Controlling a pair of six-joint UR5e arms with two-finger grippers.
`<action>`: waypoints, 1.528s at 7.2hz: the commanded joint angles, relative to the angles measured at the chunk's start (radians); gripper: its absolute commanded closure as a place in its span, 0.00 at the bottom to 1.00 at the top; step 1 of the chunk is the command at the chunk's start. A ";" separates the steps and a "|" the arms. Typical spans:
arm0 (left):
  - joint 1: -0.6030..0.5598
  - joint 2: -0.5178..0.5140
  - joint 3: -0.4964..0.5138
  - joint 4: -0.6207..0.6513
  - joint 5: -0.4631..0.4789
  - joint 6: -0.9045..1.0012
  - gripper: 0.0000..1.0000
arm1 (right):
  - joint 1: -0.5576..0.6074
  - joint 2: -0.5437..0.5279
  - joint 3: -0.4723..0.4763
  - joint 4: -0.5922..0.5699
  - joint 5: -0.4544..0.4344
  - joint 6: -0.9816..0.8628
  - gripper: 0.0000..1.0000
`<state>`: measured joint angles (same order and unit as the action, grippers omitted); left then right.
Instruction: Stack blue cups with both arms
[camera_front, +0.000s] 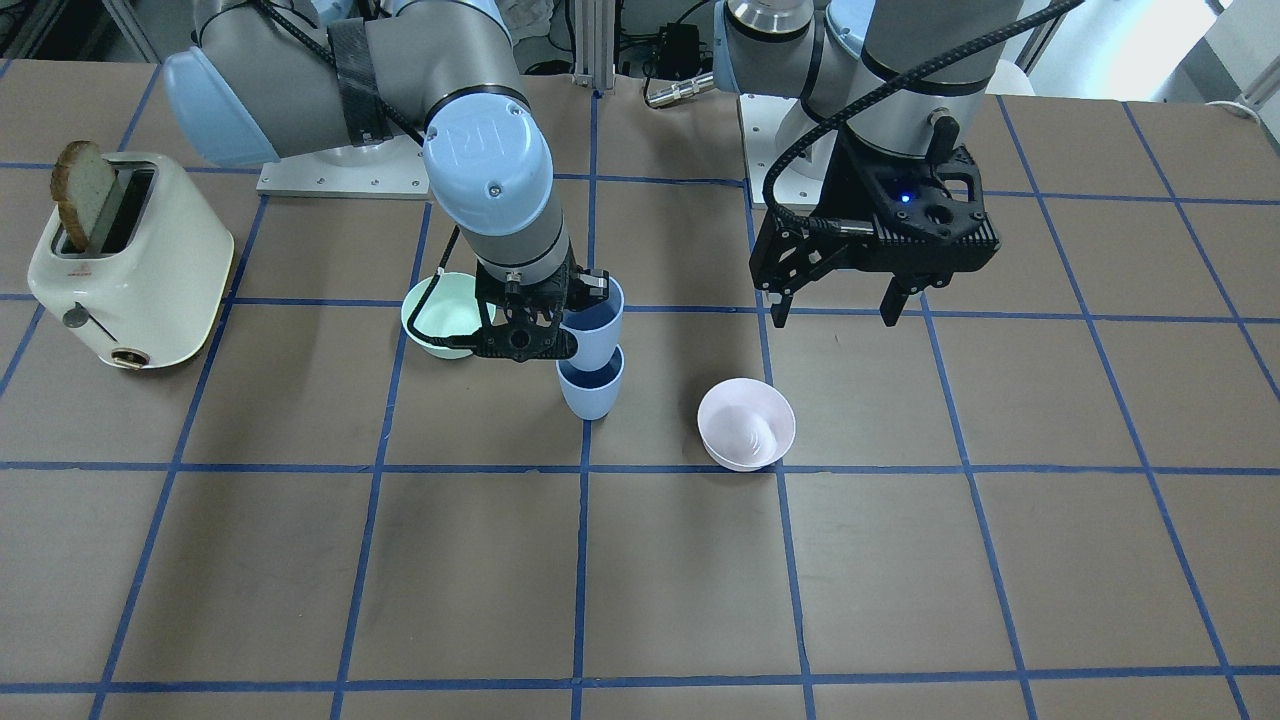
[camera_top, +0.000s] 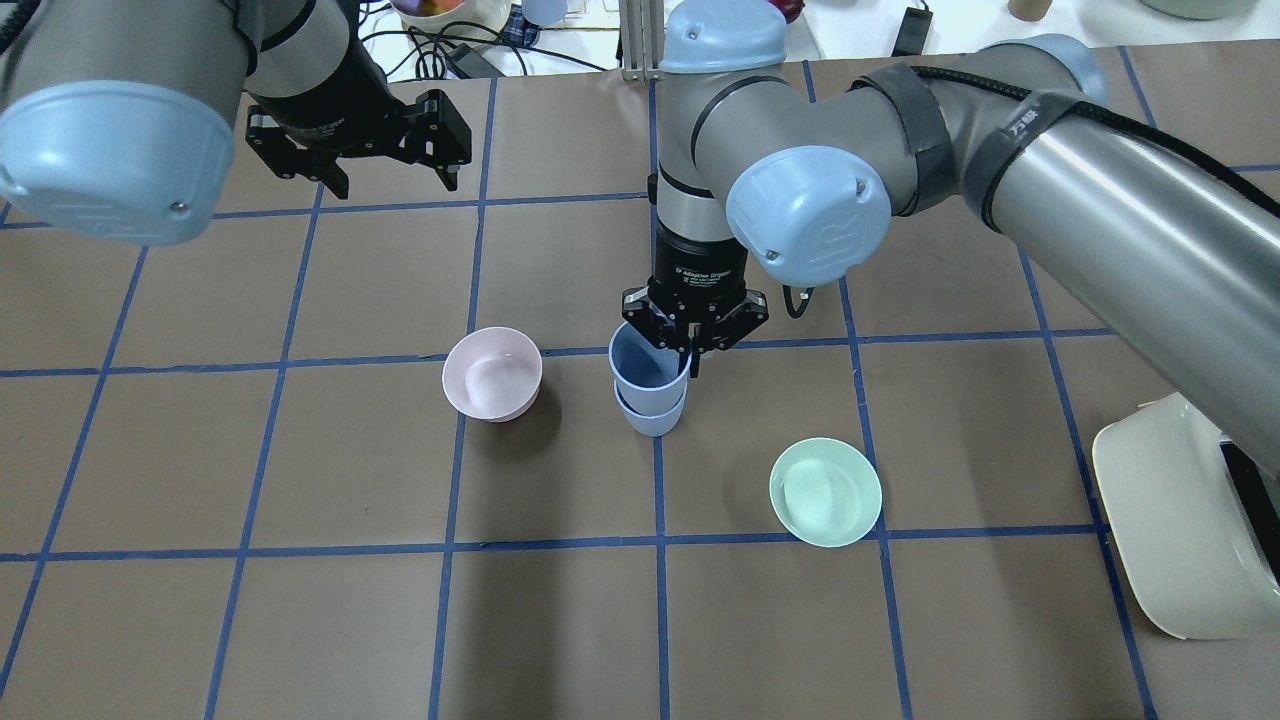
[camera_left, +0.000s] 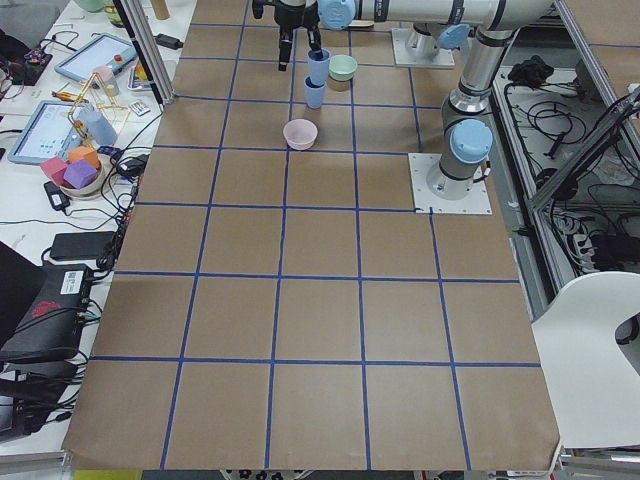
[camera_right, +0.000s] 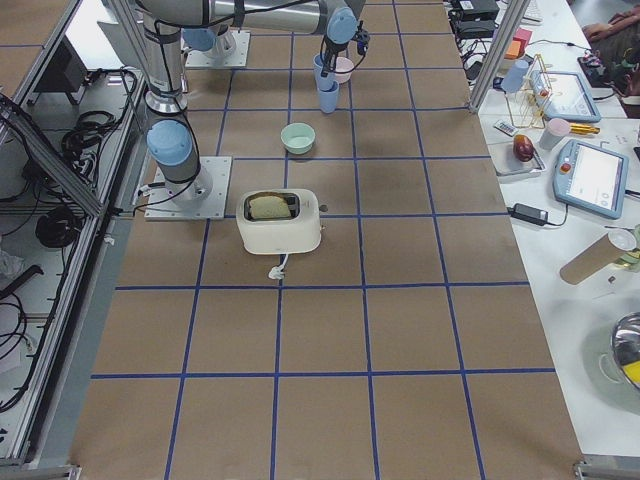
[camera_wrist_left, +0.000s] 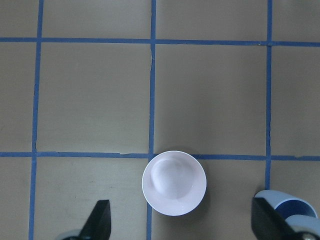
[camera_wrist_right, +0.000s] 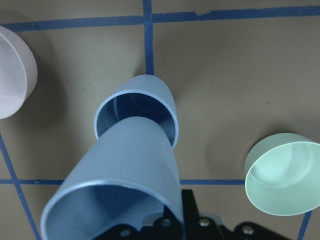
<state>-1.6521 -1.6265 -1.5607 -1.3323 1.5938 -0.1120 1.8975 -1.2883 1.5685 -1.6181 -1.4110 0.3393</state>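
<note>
My right end effector (camera_top: 688, 350) grips the upper cup (camera_top: 648, 365) by its right rim, with the base at the mouth of the lower cup (camera_top: 652, 418), which stands mid-table (camera_top: 560, 620). A pink bowl (camera_top: 492, 372) sits left and a green bowl (camera_top: 825, 491) near right, each with bare table between it and the cups. My left end effector (camera_top: 395, 185) hangs open and empty, far left.

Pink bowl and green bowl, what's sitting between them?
The upper blue cup, gripped by the right gripper, over the lower blue cup. The overhead view shows it.
</note>
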 joint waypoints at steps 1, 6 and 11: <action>0.000 0.002 -0.001 -0.001 0.000 0.000 0.00 | 0.000 0.006 -0.001 -0.050 -0.002 -0.008 0.50; 0.000 0.002 -0.004 0.001 0.002 0.000 0.00 | -0.064 -0.035 -0.051 -0.072 -0.038 -0.020 0.00; 0.000 0.005 -0.009 0.001 0.002 0.000 0.00 | -0.272 -0.170 -0.058 0.035 -0.097 -0.282 0.00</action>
<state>-1.6521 -1.6217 -1.5685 -1.3316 1.5954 -0.1120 1.6947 -1.4235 1.5091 -1.6307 -1.5042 0.1279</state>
